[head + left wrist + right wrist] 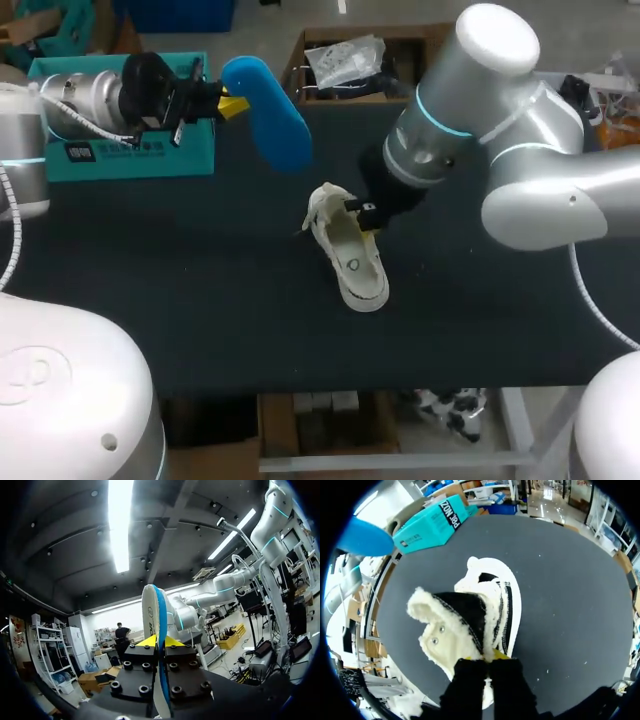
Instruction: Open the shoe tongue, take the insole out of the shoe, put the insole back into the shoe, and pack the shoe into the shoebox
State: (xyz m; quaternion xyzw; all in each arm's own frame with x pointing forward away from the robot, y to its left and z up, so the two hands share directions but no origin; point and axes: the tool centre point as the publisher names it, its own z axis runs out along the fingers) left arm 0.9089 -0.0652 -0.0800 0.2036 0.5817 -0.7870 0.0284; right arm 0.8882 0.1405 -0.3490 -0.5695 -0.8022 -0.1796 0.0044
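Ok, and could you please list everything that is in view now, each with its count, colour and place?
insole: one, blue, held in the air above the table's far side, outside the shoe.
shoe: one, cream-white with fleecy lining, lying at the table's middle.
shoebox: one, teal, at the table's far left, partly behind the left arm.
table: one, dark, under the shoe and shoebox.
left gripper: one, black with yellow tips, shut on the insole's end.
right gripper: one, black with yellow tips, shut on the shoe's fleecy edge.

One white shoe [347, 250], one blue insole [268, 108], one teal shoebox [190, 150], two arms [90, 95] [480, 110]
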